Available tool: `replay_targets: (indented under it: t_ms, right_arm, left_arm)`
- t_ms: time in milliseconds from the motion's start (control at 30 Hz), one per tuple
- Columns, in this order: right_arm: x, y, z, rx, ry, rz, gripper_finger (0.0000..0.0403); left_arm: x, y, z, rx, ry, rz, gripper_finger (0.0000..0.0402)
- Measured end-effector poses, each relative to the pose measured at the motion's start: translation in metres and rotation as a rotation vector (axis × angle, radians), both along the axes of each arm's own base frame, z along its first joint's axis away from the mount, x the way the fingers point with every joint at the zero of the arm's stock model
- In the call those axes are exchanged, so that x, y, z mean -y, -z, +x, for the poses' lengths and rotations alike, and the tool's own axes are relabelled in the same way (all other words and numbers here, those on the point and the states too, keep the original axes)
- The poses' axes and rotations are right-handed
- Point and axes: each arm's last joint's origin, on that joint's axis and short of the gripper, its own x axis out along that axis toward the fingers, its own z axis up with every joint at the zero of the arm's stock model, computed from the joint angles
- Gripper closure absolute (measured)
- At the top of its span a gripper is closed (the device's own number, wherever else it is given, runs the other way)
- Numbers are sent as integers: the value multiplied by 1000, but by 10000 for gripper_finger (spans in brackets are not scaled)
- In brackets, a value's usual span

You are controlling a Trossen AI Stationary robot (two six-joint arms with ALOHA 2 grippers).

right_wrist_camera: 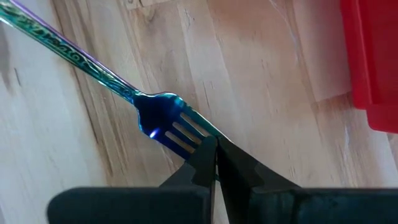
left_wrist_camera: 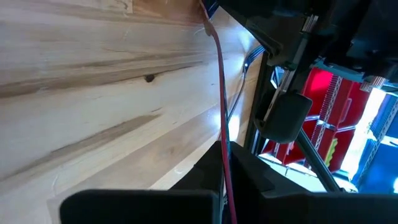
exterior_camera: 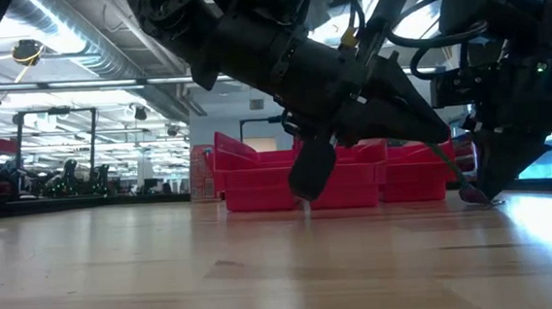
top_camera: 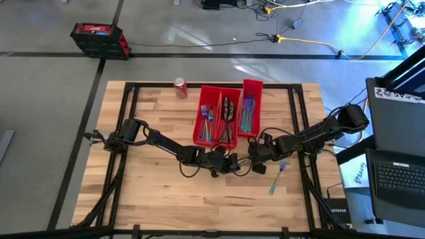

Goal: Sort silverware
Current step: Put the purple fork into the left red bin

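A teal-blue fork (right_wrist_camera: pixel 155 112) spans the gap between my two grippers at the table's middle, in front of the red bins. My left gripper (left_wrist_camera: pixel 224 163) is shut on its handle. My right gripper (right_wrist_camera: pixel 213 152) is shut at its tines. In the low view the fork (exterior_camera: pixel 450 170) slants down from the left gripper to the right gripper's tips (exterior_camera: pixel 479 195) by the tabletop. A second teal fork (top_camera: pixel 277 180) lies flat on the wood near the right gripper, untouched. Three red bins (top_camera: pixel 251 85) hold sorted silverware. My left gripper pinches the fork's handle (left_wrist_camera: pixel 221 127) between its two fingers, which lie along the fork and point slightly down toward the table's right. The handle's free end is hidden between the fingers. This end is the raised one. My right gripper pinches the outer edge of the fork's tines (right_wrist_camera: pixel 198 132) at its fingertips (right_wrist_camera: pixel 233 158), coming steeply from above. The fork's head is the low end, close to the wood; whether it rests on it I cannot tell.
A red soda can (top_camera: pixel 180 87) stands at the far edge, left of the bins. A laptop (top_camera: pixel 398 174) sits off the table's right side. Bare wood stretches along the near half and the left.
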Motion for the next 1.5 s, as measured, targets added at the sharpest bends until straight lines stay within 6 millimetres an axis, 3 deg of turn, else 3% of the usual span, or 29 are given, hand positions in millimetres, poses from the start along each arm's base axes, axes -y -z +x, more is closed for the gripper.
replay_targets:
  t_ms: [233,600,767,1500]
  right_arm:
    - [0,0,0,-5,-1,-1,403]
    - [0,0,0,-5,-1,-1,403]
    - [0,0,0,-5,-1,-1,403]
    - [0,0,0,-5,-1,-1,403]
  left_arm:
    - [0,1,-1,-14,-6,-2,395]
    - [-1,1,-1,-18,-7,-1,297]
    - [-1,2,-1,-25,-15,-3,271]
    - [-4,5,-3,-65,-91,-31,265]
